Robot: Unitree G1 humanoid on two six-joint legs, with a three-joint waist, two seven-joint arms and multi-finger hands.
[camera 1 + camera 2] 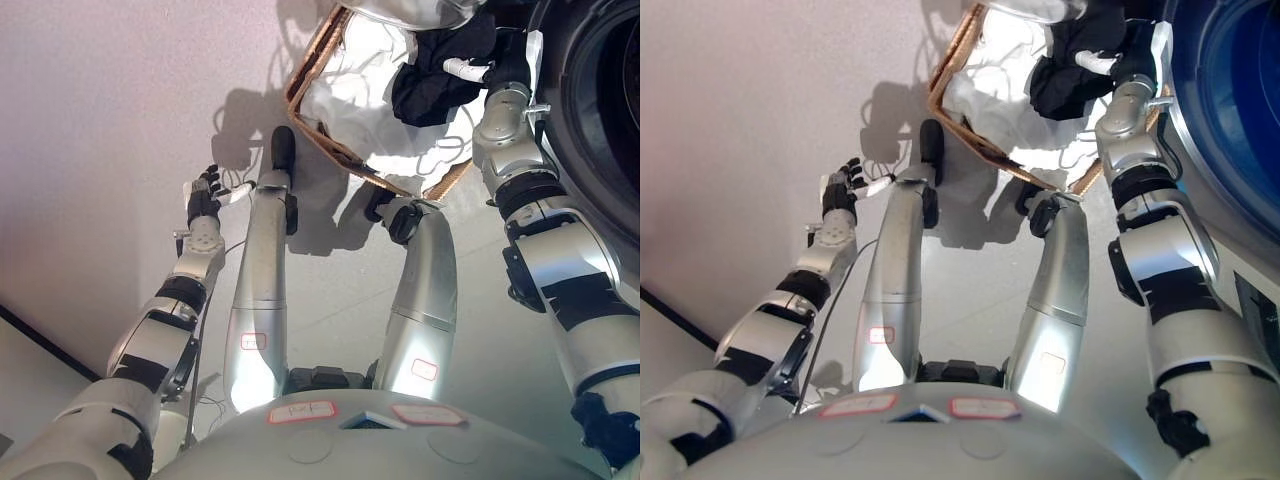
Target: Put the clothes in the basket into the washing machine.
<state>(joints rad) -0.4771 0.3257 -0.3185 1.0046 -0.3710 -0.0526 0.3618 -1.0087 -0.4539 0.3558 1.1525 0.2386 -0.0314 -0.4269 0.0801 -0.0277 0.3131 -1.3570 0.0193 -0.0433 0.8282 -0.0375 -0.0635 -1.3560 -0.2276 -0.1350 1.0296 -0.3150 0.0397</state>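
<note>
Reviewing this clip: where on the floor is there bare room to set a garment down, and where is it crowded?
Free: the wide floor left of the basket, above the idle left hand. Crowded: the basket is heaped with white clothes and a black garment, with the right hand on it beside the washing machine.

1. No text, number or sign can be read.
2. A dark panel [1258,300] on the front of the washing machine [600,90], far to the right of the fingers [212,178] of the left hand [205,195] and lower in the view, bears marks too small to make out.
</note>
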